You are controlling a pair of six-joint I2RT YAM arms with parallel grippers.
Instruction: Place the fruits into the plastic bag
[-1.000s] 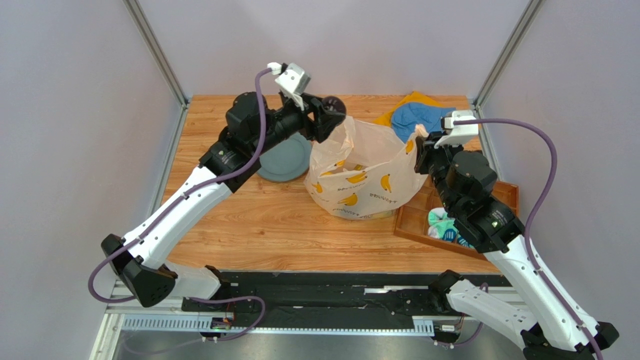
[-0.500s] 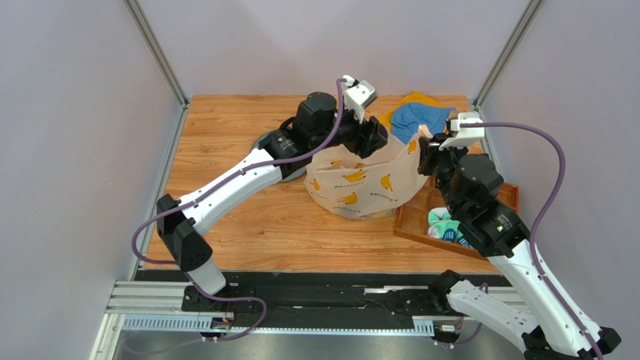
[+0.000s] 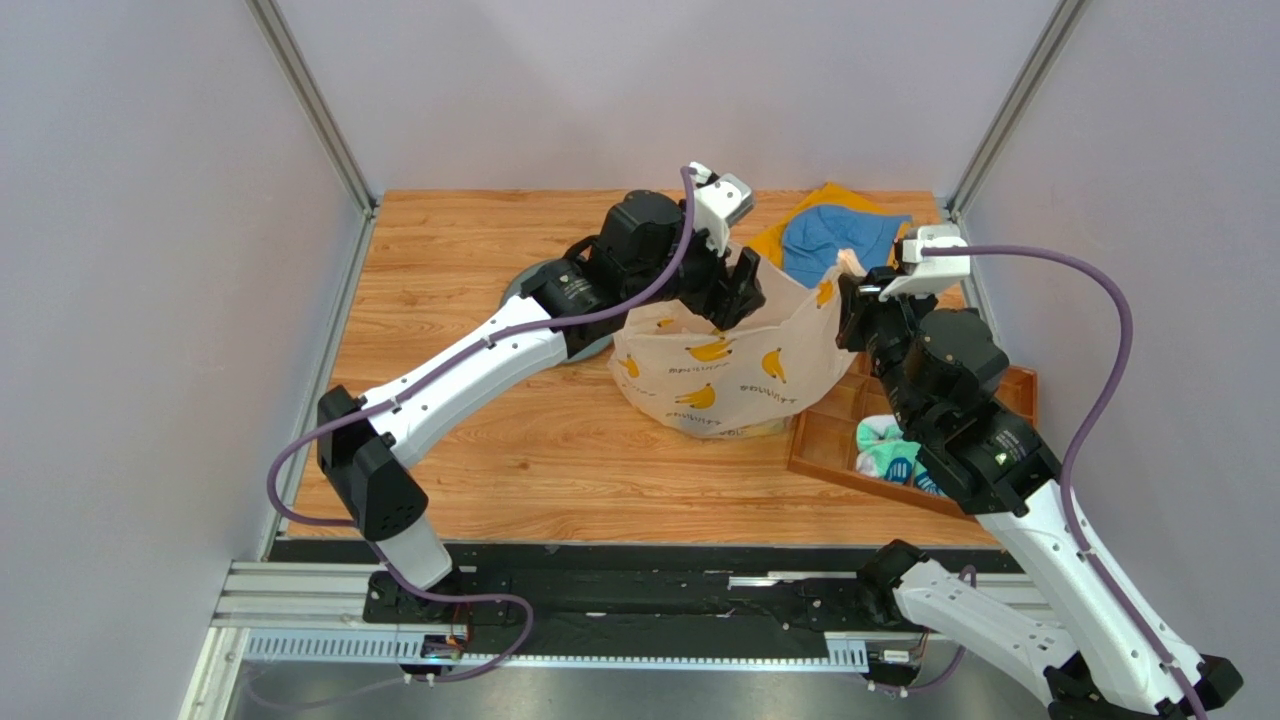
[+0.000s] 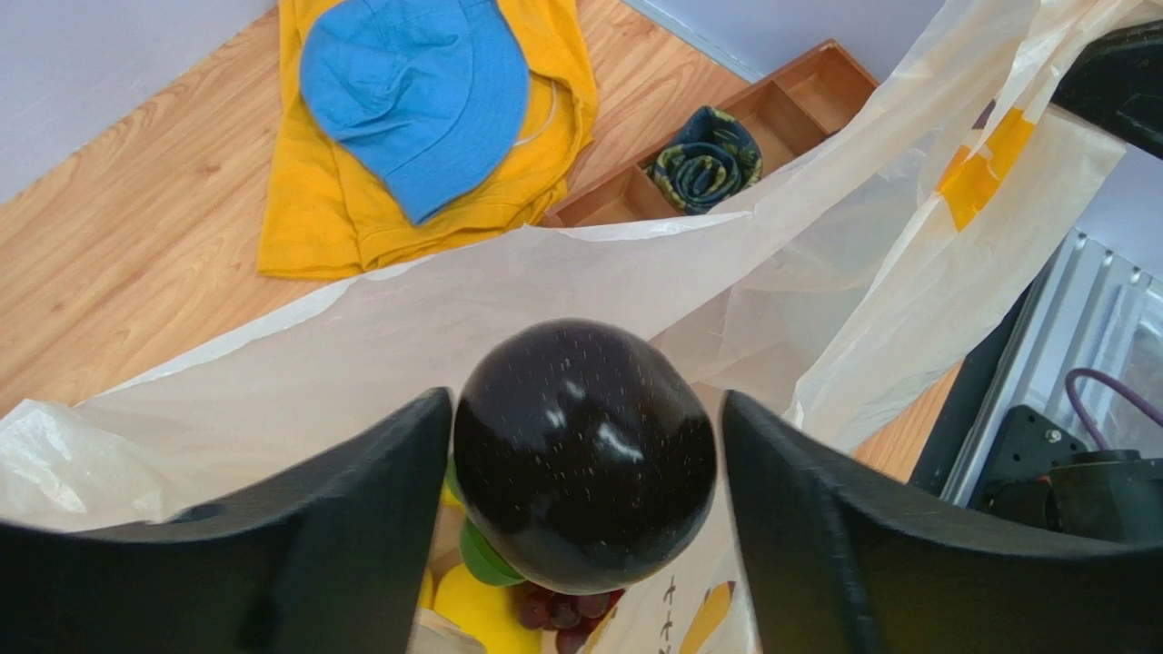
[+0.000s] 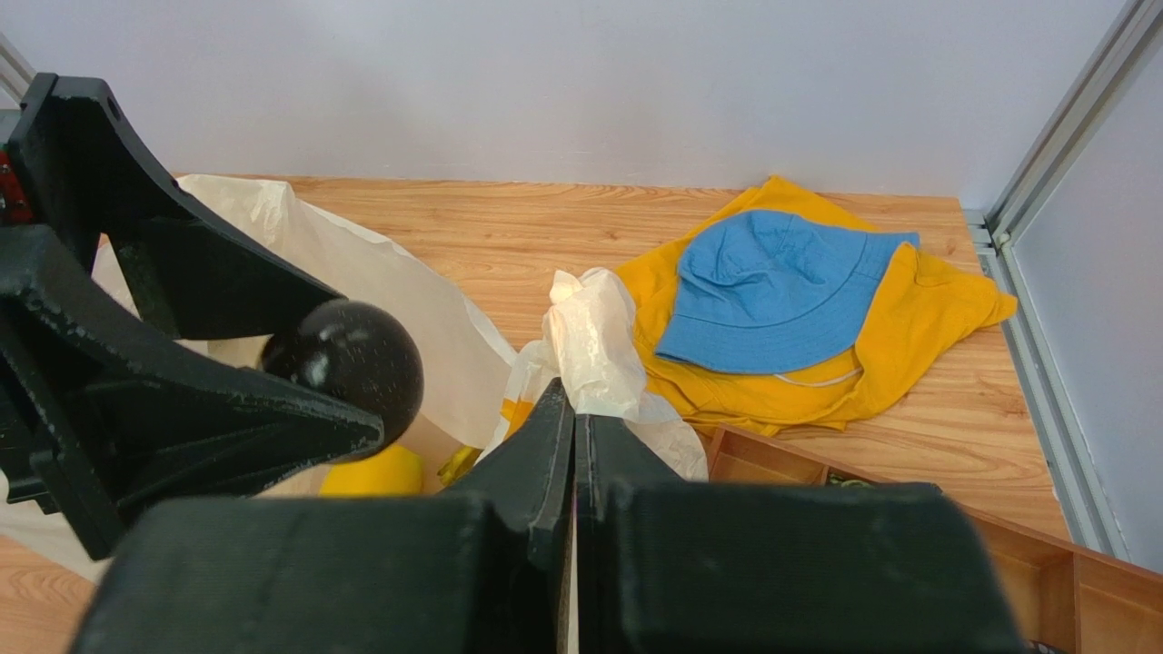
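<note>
Left claw (image 3: 733,288), gripping dark round fruit (image 4: 584,450), had moved rightward over plastic bag (image 3: 721,368) mouth; right claw (image 5: 573,409) clamped its handle.

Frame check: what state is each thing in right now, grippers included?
left gripper: opening to let go of the dark fruit, above the plastic bag.
right gripper: shut on the bag handle.
dark fruit: being let go at the bag's mouth.
plastic bag: mouth open, yellow fruit and grapes inside.
blue hat: lying on the yellow cloth.
</note>
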